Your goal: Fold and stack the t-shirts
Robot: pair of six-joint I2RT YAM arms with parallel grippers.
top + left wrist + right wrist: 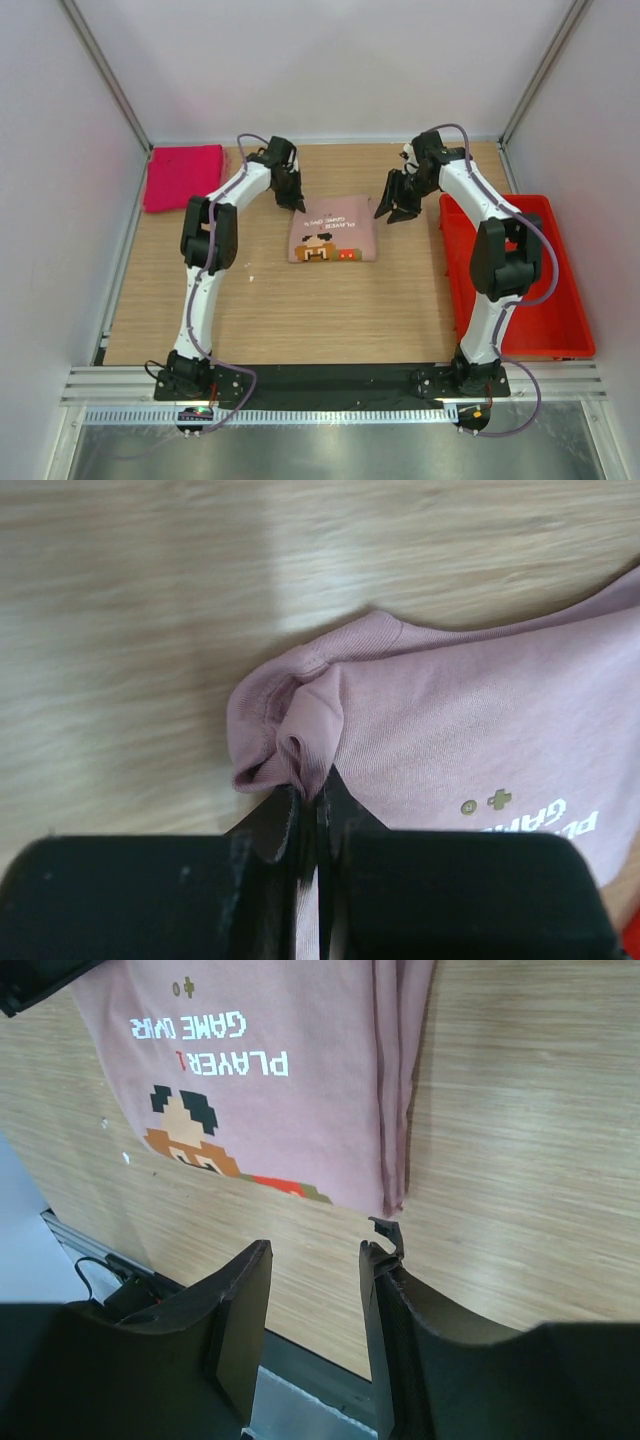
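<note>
Table (300, 310) | left gripper (312, 788) pinching pale pink shirt (450, 710) corner | right gripper (315, 1255) parted

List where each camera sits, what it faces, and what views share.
Top external: above and behind the bases, looking down on the table; both arms whole.
Left wrist: over the pale pink shirt corner; left gripper shut on it.
Right wrist: faces the shirt's print and near table edge; right gripper open, empty.
Shared: all show that shirt; both wrist views its lettering.
</note>
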